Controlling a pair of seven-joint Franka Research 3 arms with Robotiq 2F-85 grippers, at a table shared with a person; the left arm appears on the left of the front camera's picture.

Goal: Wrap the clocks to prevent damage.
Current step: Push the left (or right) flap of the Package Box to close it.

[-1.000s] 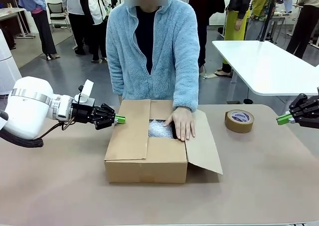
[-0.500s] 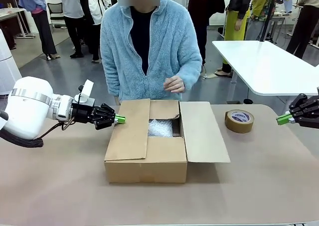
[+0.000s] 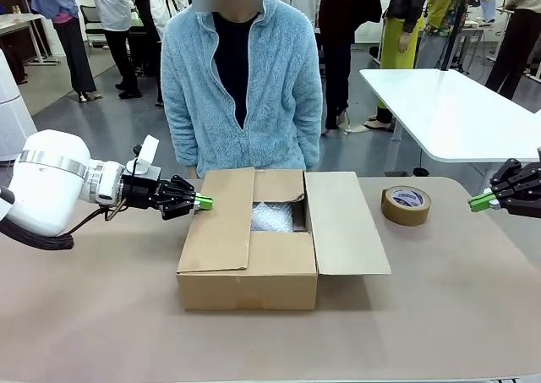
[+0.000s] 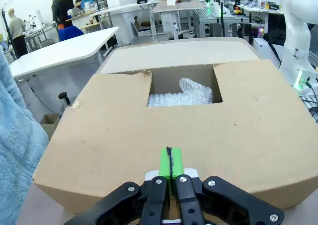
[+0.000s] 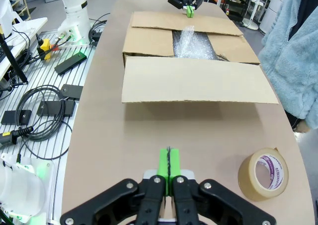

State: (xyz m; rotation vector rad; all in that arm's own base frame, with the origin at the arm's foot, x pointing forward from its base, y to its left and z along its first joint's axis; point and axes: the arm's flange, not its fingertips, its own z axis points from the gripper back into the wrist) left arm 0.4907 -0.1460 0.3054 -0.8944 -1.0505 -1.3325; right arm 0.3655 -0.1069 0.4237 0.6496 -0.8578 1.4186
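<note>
The place looked like a robotics lab in an open hall. White tables (image 3: 448,112) stood on a grey floor, and people (image 3: 110,19) milled about behind. Cables (image 5: 44,108) lay over a metal rack (image 5: 30,73), and workbenches (image 4: 184,6) carried electronic equipment.

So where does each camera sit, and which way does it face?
Front view: on the robot's side, facing the person across the table; left fingers by the cardboard box, right fingers at the edge.
Left wrist view: on that wrist, looking over the box; own shut fingers below.
Right wrist view: on that wrist, looking past the tape roll to the box; own shut fingers below.
Both wrist views share the bubble-wrap bundle inside the box.
</note>
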